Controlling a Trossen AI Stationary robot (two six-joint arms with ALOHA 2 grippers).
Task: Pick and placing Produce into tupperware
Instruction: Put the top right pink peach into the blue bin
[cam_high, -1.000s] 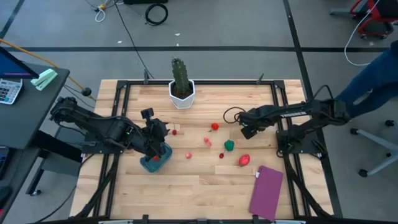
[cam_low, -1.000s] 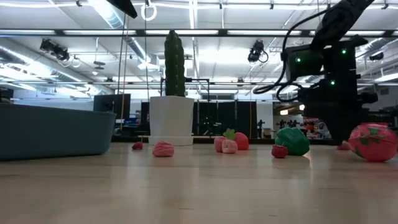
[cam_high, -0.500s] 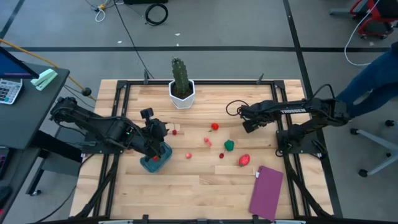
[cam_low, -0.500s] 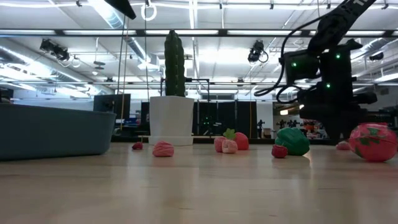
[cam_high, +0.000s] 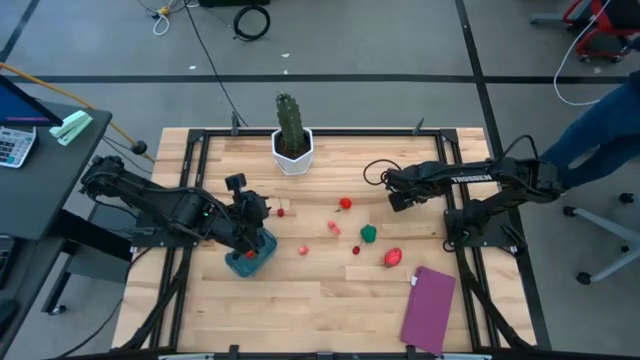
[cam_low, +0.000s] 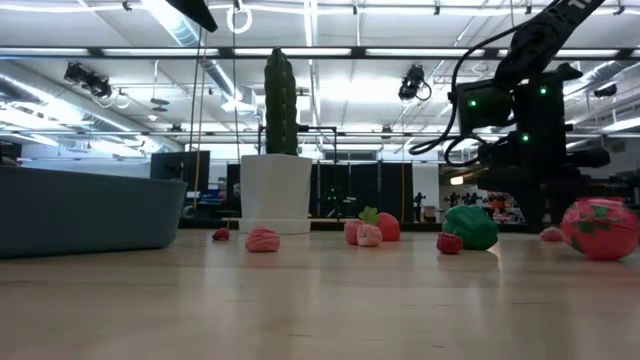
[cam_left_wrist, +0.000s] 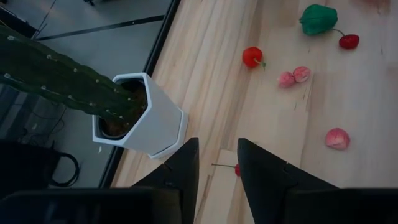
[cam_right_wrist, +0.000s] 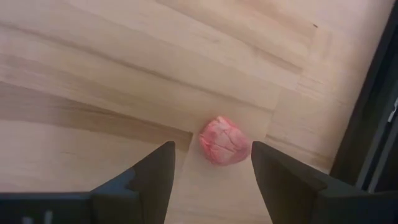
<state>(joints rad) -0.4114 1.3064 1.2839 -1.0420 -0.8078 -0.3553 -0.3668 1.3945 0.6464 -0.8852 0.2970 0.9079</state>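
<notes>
The teal tupperware (cam_high: 250, 262) sits on the table's left part and shows as a wall at the left of the low view (cam_low: 90, 210). My left gripper (cam_high: 258, 210) hovers open just beyond it, and its fingers (cam_left_wrist: 217, 146) point toward the cactus. Produce lies scattered mid-table: a red piece (cam_high: 345, 203), two pink pieces (cam_high: 333, 227) (cam_high: 302, 249), a green piece (cam_high: 368, 234) and a larger red-pink one (cam_high: 392, 257). My right gripper (cam_high: 395, 198) is open above a small pink piece (cam_right_wrist: 225, 141) that lies on the wood between its fingers, untouched.
A tall green cactus in a white hexagonal pot (cam_high: 292, 140) stands near the far edge. A flat purple rectangle (cam_high: 428, 308) lies at the near right. A small red cherry (cam_high: 281, 212) lies in front of my left gripper. A black frame borders the table, and a person's blue trouser leg shows beyond the right side.
My right gripper has shifted a little toward the table's far edge, then held still. The left arm and the produce have stayed where they were.
</notes>
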